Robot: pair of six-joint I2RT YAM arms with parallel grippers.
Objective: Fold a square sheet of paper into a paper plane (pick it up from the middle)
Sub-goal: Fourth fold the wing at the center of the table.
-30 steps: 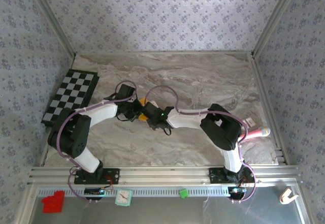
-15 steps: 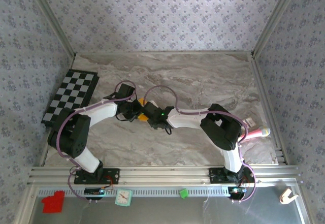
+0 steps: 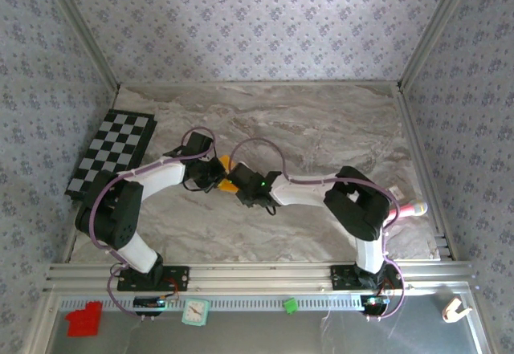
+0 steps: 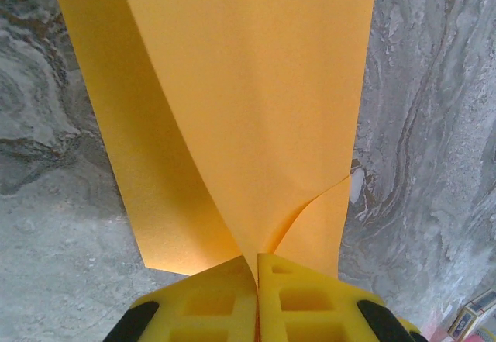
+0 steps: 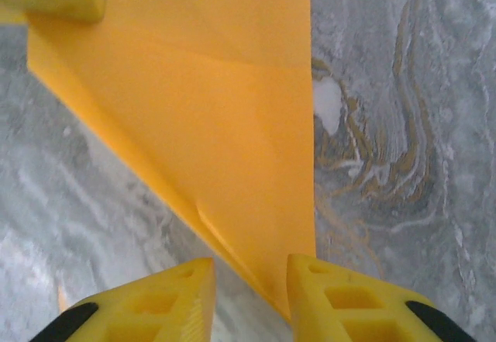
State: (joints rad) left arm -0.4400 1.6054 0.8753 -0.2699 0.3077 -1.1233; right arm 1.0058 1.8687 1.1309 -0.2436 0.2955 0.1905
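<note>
We show plain orange paper (image 4: 232, 86), a yellow left end effector (image 4: 256, 263) and yellow right end effector (image 5: 249, 272), a grey-veined marbled table (image 3: 321, 129), a black-and-white checkered mat (image 3: 112, 153), and walls (image 3: 257, 25) with small floral print.

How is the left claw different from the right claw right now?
The left claw is squeezed shut, pinching the orange paper; the right claw has a gap between its fingers, and the paper's corner just pokes into it. The paper curls up into the left claw but looks flatter by the right claw. Both claws are yellow.
</note>
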